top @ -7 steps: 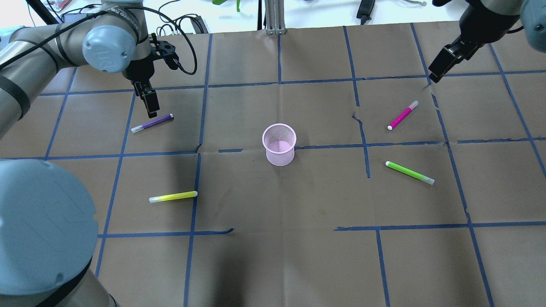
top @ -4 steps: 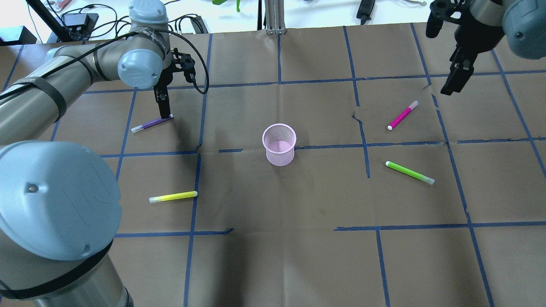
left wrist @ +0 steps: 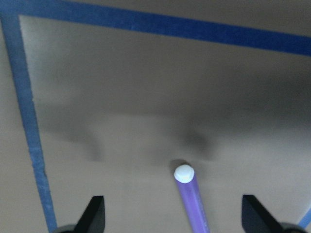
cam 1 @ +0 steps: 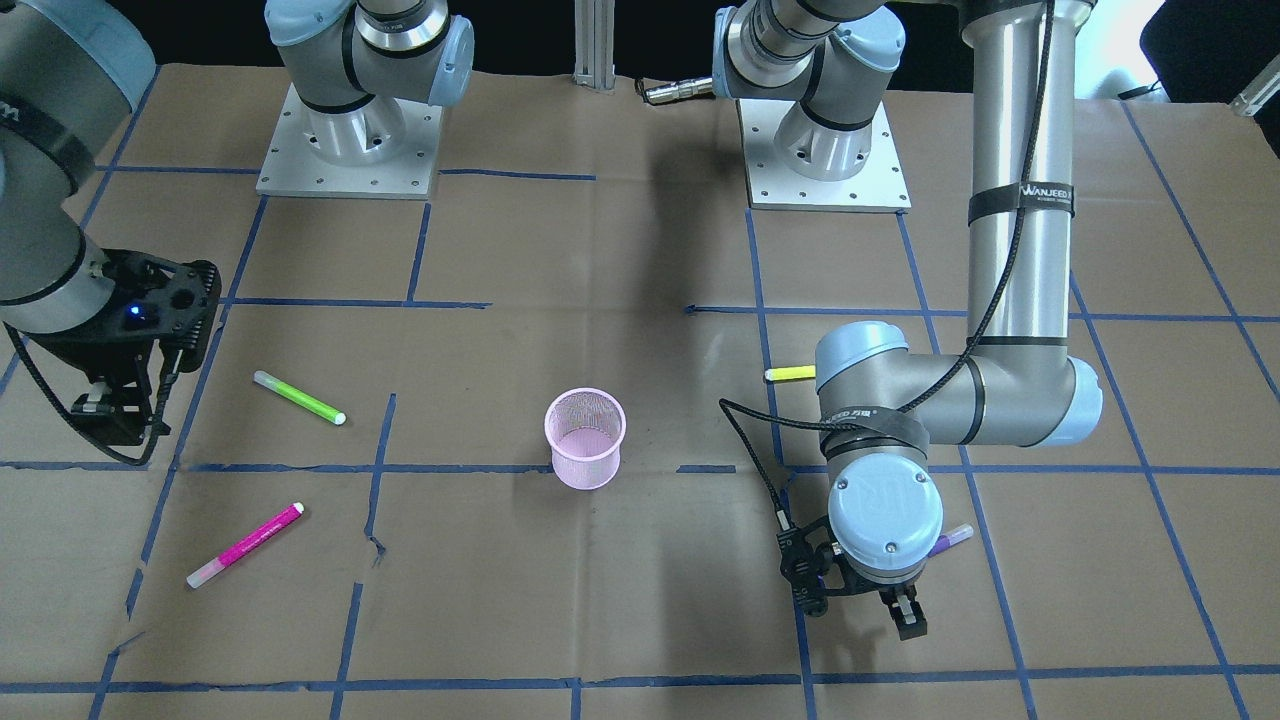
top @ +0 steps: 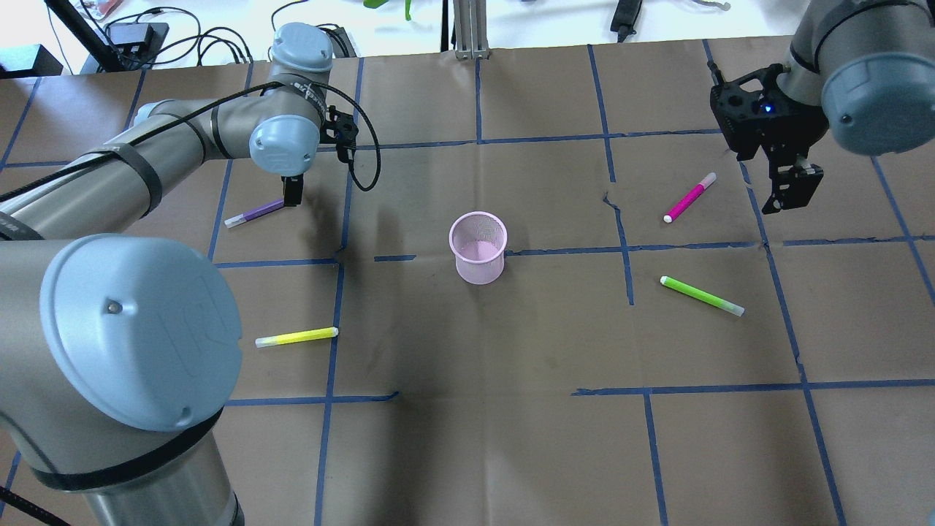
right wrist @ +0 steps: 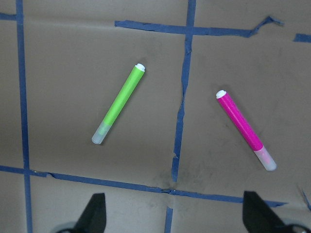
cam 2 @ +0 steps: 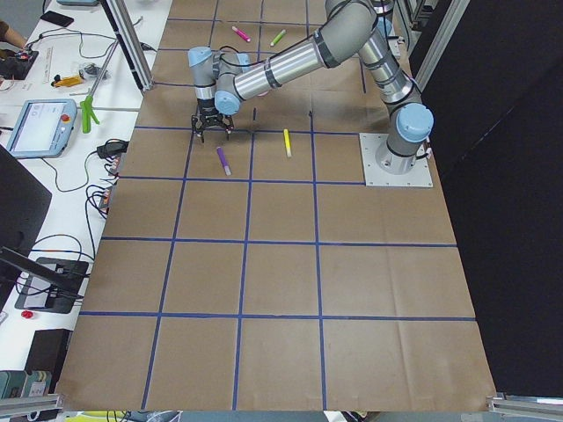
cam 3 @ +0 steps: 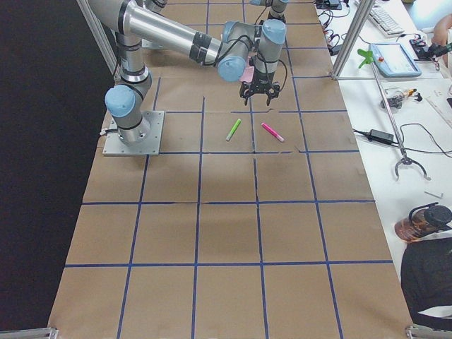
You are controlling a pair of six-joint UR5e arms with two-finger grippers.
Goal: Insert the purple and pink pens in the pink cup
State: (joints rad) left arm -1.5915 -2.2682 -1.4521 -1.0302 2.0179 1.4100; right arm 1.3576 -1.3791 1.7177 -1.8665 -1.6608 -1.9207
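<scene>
Swinging round over the last second, the left hand (top: 292,196) now hangs above the white-tipped end of the purple pen (top: 256,213), fingers spread wide with that tip between them in the wrist view. The right hand (top: 792,191), also wide open and holding nothing, has come from the far corner of the desk (top: 511,365) to high above the table, not yet over the pink pen. Both pens lie unmoved, well apart from the pink cup (top: 478,248), which stands empty. Both pick-ups look close, the left one likely first.
</scene>
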